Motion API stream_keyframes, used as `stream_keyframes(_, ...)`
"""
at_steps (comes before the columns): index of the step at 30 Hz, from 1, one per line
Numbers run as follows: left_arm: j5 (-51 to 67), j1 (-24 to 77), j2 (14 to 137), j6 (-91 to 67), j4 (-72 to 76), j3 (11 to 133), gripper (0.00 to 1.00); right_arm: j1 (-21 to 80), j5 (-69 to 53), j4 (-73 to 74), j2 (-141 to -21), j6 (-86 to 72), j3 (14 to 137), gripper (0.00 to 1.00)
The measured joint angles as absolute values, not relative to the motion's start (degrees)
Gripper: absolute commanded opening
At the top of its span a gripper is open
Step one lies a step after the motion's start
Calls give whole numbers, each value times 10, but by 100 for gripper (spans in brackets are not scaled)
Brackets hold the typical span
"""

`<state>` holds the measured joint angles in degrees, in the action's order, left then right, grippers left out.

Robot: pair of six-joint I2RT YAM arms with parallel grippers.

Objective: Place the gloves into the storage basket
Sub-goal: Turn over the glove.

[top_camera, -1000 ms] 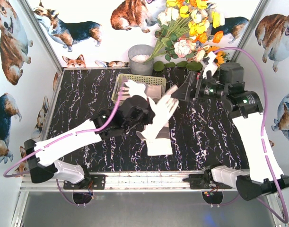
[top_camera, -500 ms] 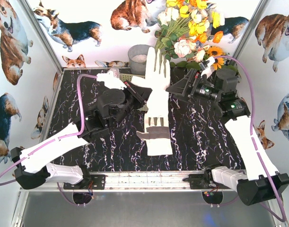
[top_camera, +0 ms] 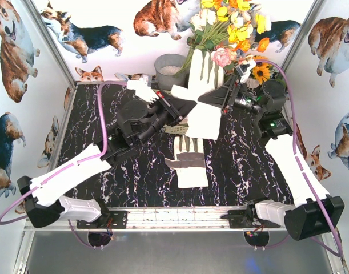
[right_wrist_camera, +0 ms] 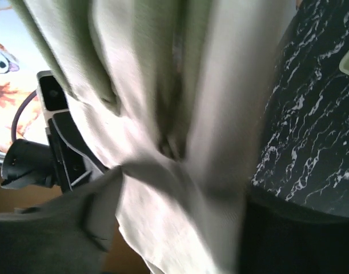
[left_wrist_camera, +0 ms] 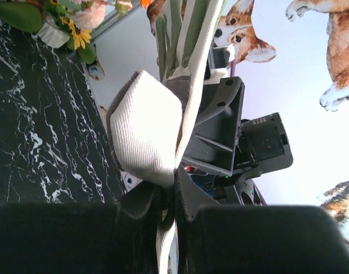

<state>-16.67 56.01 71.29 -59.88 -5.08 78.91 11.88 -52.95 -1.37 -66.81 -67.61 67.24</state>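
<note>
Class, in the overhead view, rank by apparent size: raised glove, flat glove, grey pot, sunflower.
1. Raised glove, though it is held nearer the camera, which inflates it
2. Flat glove
3. Grey pot, partly hidden
4. Sunflower

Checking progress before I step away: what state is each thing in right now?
lifted glove: airborne, fingers up
left gripper: shut on its cuff
right gripper: open, jaws either side of it
table glove: lying flat
storage basket: mostly hidden behind left gripper
grey pot: upright
</note>
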Motion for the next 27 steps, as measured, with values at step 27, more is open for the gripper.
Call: stream_keyframes(27, -114, 495, 729, -581, -41, 800, 24, 116, -580, 127, -627, -522, 721, 0)
